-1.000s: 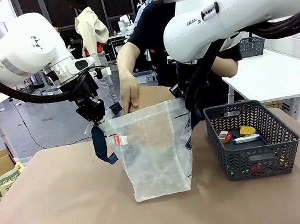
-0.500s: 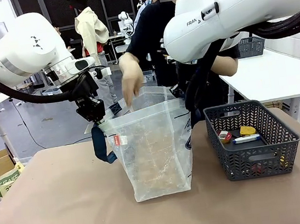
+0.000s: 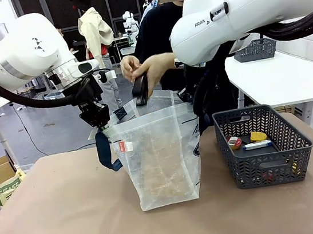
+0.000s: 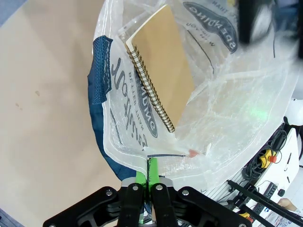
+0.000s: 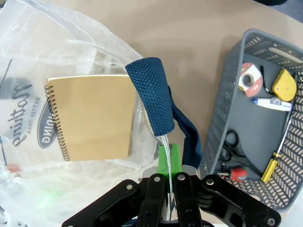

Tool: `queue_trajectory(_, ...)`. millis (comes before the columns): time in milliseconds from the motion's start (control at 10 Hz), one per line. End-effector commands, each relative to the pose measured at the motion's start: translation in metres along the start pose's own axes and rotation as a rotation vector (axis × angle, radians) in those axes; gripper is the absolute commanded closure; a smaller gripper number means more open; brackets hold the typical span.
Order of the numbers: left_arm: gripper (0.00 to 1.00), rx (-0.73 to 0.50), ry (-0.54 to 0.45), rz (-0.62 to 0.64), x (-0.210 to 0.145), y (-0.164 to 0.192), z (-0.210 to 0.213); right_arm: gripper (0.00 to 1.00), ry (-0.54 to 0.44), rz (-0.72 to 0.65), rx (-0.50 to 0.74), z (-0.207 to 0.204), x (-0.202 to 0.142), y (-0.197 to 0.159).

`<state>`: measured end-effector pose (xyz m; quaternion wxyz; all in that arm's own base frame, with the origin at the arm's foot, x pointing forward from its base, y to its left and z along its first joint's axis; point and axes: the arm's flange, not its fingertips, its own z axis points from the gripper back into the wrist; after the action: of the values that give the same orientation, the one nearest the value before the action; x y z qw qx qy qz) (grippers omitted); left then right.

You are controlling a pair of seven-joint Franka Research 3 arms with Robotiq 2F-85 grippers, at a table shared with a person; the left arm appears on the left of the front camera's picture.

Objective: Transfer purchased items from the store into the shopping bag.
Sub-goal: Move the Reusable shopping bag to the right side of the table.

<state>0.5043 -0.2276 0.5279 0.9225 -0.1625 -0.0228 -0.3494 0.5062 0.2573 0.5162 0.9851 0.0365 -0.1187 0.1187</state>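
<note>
Right now the shopping bag (image 3: 162,156) stands upright mid-table (image 3: 66,221), mouth held open btwn the two arms. At its left rim the left gripper (image 4: 147,163) has its fingers shut tight, green pads pinching a thin fold of the plastic. A navy strap (image 3: 104,152) hangs down just below it. At the right rim the right gripper (image 5: 168,149) is likewise fully closed, clamped on the plastic by the other navy handle (image 5: 154,99), which hangs down beside the fingers.

Inside the bag is a spiral notebook (image 4: 163,66) w/ brown cover, standing on edge and tilted, wire binding next to the printed logo side.

The person is at the far side, both hands up above the bag mouth. The person's hand (image 3: 154,66) holds a dark oblong item (image 3: 140,90) upright just over the far rim; can't tell what it is.

The dark grey lattice basket (image 3: 267,169) sits right of the bag, near but apart. In it:
- yellow tape measure (image 5: 284,81)
- small red & white roll (image 5: 247,78)
- white pen (image 5: 272,104) w/ blue end
- yellow-handled screwdriver (image 5: 271,168)
- black looped handles (image 5: 230,144)
- a small red thing at the near end, too small to ID
</note>
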Motion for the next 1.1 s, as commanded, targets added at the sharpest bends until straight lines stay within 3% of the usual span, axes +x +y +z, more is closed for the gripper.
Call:
queue_trajectory(0, 1.0, -0.003, -0.017, 0.002, -0.0029, 0.0002, -0.0013, 1.0, 0.001, -0.008, -0.003, -0.0019, -0.0033, -0.0011)
queue_trajectory(1000, 1.0, -0.003, -0.017, 0.002, -0.0029, 0.0002, -0.0013, 1.0, 0.001, -0.008, -0.003, -0.0019, -0.0033, -0.0011)
